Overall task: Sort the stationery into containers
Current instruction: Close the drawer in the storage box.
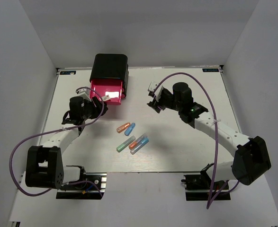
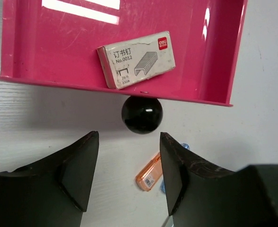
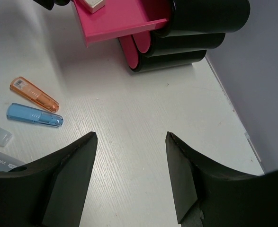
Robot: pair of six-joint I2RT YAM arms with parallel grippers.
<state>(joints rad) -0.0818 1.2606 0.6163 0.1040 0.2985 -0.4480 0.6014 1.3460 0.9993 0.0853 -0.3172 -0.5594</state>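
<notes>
Pink drawer (image 2: 58,47) sits pulled out of the black box (image 1: 110,66), a white staple box (image 2: 136,59) lying inside; only the left wrist view shows its print. The left jaws are wide apart and empty, just in front of the black knob (image 2: 142,115). The right jaws gape empty too. Coloured capsules (image 1: 125,144) lie mid white tabletop (image 1: 186,142), grey walls (image 1: 30,47) around. Right wrist view cuts some off at its edge.
</notes>
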